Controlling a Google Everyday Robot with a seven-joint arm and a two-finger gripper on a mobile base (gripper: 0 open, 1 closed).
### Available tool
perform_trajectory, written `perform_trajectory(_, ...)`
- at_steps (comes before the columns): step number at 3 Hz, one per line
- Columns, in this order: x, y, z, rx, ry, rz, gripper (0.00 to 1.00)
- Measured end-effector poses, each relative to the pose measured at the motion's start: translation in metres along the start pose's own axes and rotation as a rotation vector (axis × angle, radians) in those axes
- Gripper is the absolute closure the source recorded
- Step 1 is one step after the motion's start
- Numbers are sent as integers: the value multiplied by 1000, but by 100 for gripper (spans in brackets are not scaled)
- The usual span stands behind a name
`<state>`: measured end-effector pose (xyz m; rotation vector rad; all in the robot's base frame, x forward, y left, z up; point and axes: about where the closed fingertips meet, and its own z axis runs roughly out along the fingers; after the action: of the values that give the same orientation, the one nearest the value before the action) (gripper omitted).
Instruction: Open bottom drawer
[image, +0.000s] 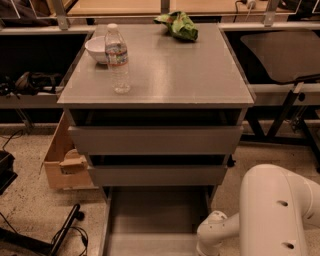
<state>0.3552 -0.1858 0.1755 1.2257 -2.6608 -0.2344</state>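
The bottom drawer (150, 220) of the grey cabinet is pulled far out toward me. Its shallow plain grey tray lies open at the lower middle and its front runs off the bottom edge. Above it sit the middle grey front (157, 175) and the tall top grey front (155, 140). My white arm (272, 215) fills the lower right, with a joint (212, 235) beside the drawer's right side. The gripper itself is below the picture's edge and out of view.
On the cabinet top (165, 75) stand a water bottle (118, 57), a white bowl (98, 49) and a green bag (178, 25). A cardboard box (65, 160) sits on the floor to the left. Cables and a black stand (60, 235) lie at lower left. Black table frames flank both sides.
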Motion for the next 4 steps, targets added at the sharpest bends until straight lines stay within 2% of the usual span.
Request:
perform_trajectory(1, -1, -1, 0, 0, 0, 0, 0)
perform_trajectory(2, 3, -3, -30, -3, 6, -39, 0)
perform_trajectory(3, 35, 13, -100, -16, 41, -147, 0)
perform_trajectory(4, 90, 55, -189, -48, 35, -259, 0)
